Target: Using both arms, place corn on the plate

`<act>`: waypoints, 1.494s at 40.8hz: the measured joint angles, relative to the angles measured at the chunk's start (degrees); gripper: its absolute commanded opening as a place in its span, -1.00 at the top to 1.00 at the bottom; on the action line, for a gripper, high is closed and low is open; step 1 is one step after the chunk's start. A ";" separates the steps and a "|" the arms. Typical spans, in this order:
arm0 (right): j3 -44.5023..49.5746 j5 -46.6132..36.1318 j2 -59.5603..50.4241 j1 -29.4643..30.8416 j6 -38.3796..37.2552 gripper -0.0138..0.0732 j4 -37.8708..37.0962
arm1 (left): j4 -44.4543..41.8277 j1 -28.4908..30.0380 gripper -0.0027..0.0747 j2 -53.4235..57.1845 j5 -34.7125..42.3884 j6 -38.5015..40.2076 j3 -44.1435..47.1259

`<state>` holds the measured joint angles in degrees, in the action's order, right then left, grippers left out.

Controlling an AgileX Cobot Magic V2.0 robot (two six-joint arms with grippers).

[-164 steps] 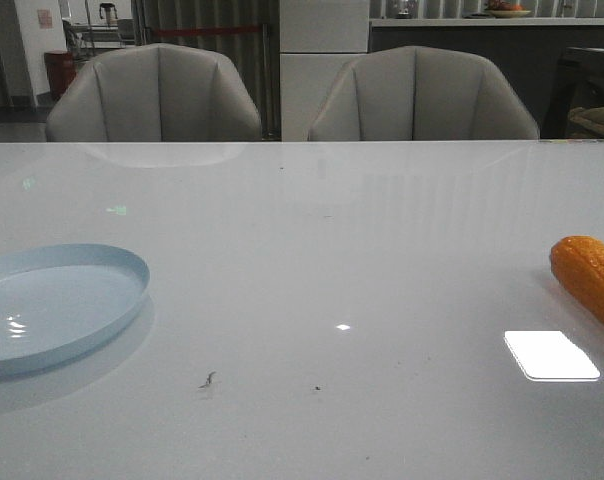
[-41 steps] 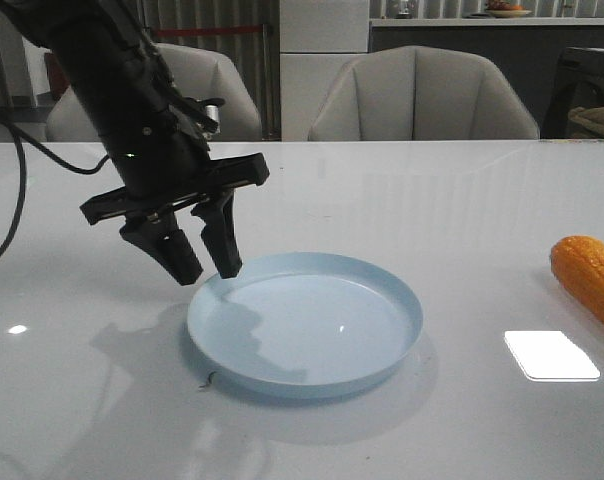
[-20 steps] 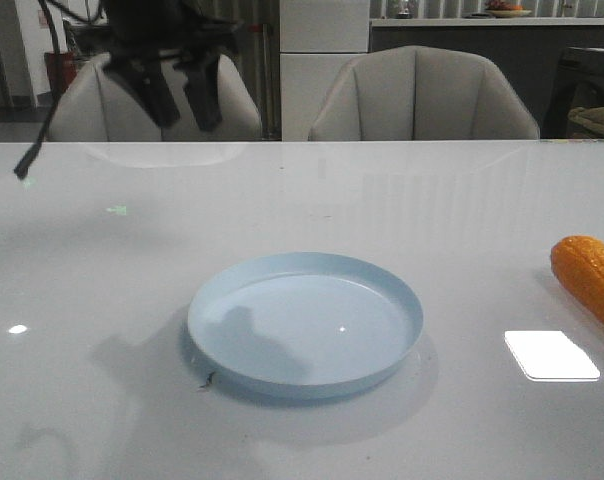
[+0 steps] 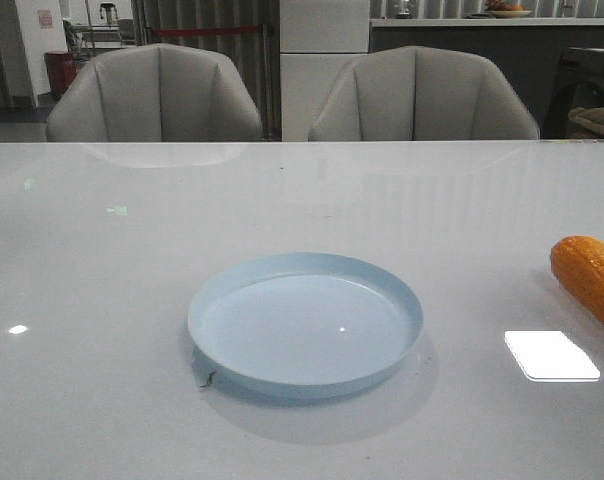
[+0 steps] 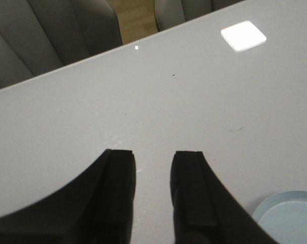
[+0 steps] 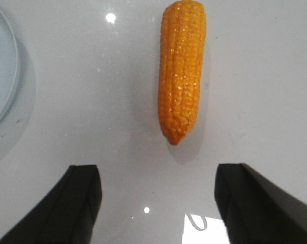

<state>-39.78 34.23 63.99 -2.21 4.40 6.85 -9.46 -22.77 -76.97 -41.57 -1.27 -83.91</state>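
Observation:
The pale blue plate (image 4: 305, 322) lies empty at the middle of the table; its edge also shows in the left wrist view (image 5: 290, 218) and the right wrist view (image 6: 2, 71). The orange corn (image 4: 590, 277) lies on the table at the right edge, partly cut off in the front view. In the right wrist view the corn (image 6: 182, 68) lies ahead of my right gripper (image 6: 158, 175), which is wide open and empty above the table. My left gripper (image 5: 152, 158) is open and empty, with the plate off to one side. Neither gripper shows in the front view.
Two grey chairs (image 4: 154, 92) (image 4: 422, 95) stand behind the table's far edge. A bright light reflection (image 4: 550, 355) lies on the glossy table near the corn. A small dark mark (image 4: 207, 379) sits by the plate's front left rim.
The plate went from the table's left to its middle. My left arm, which stood at the plate's left rim, rose and left the front view. The corn has not moved.

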 measured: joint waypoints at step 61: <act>-33.27 11.24 46.73 2.77 2.47 -0.30 -1.54 | -5.38 13.98 0.28 49.82 7.15 6.87 46.10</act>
<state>-73.05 45.46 110.72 0.56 6.86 5.31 -14.84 -8.80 -27.15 -34.42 5.60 -37.82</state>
